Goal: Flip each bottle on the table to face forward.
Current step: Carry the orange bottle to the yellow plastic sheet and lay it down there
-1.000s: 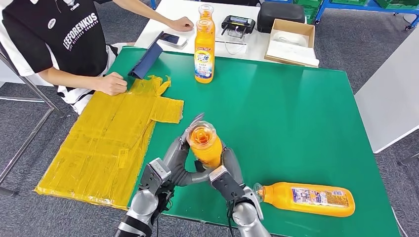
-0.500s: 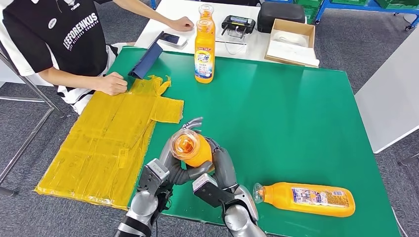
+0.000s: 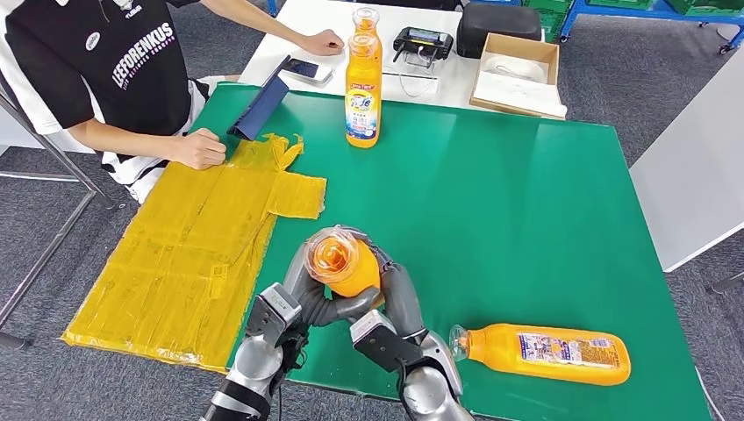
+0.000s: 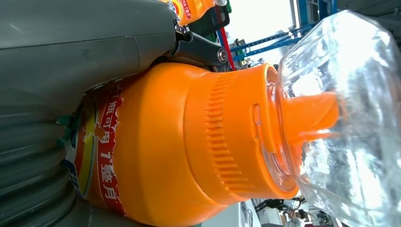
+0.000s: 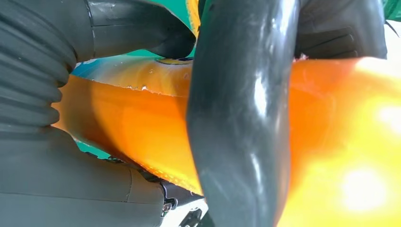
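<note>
Both hands, left hand (image 3: 303,294) and right hand (image 3: 397,303), wrap curled fingers (image 5: 239,118) around the upright orange bottle (image 3: 344,266) between them.

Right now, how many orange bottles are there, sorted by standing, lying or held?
Standing orange plastic bottles: 2, one behind the other
Lying orange bottle: 1
Orange bottle held by left hand and right hand: 1
Total: 4

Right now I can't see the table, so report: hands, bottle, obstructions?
Left robot hand and right robot hand both grip the orange bottle, raised off the green table. Second bottle lying near right. Nothing blocking.
</note>
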Controlling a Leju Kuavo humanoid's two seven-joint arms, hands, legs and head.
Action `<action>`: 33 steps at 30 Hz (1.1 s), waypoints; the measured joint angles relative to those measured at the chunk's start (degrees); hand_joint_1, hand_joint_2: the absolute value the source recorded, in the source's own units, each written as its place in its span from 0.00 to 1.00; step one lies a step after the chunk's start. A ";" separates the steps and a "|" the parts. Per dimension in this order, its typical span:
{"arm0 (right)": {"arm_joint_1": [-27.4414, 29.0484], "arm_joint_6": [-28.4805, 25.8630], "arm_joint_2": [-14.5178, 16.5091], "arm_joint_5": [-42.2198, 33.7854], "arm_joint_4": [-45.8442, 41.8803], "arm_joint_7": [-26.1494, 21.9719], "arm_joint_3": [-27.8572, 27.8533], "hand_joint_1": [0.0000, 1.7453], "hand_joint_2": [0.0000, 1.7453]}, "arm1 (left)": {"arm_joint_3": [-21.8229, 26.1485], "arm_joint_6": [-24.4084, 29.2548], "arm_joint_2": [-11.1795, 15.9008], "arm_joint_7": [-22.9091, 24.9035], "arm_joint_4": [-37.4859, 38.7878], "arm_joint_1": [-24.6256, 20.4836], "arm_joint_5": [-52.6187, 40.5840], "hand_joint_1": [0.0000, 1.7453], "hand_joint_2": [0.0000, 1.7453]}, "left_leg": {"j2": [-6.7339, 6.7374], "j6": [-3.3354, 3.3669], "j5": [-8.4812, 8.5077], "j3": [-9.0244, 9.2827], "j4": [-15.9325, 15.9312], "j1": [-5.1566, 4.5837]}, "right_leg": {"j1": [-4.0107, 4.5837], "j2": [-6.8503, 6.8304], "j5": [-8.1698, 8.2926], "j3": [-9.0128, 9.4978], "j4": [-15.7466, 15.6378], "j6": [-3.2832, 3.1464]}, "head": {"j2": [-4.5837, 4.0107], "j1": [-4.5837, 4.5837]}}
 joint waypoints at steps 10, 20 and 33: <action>2.06 2.15 -0.24 -2.31 -3.91 -1.78 -1.38 0.00 1.00 | 0.58 5.95 0.00 0.57 -2.28 -0.71 -6.17 1.00 1.00 | 0.00 0.00 0.00 0.00 0.00 0.00 | 0.00 0.01 0.00 0.00 0.00 0.00 | 0.00 -0.01; 3.01 2.43 -0.34 -2.32 -6.96 -2.35 -1.67 0.00 1.00 | 1.54 8.02 0.00 1.19 -2.38 -0.84 -8.28 1.00 1.00 | 0.00 0.00 0.00 0.00 0.00 0.00 | 0.00 0.01 0.00 -0.01 0.00 0.00 | 0.00 -0.01; 7.83 -4.43 -2.33 2.16 -24.16 -2.34 -3.07 0.00 1.00 | 4.15 35.52 6.58 25.60 12.74 -15.59 -63.42 1.00 1.00 | 0.03 0.00 0.04 0.02 0.00 0.01 | 0.00 0.03 0.04 -0.02 0.02 -0.01 | 0.00 -0.01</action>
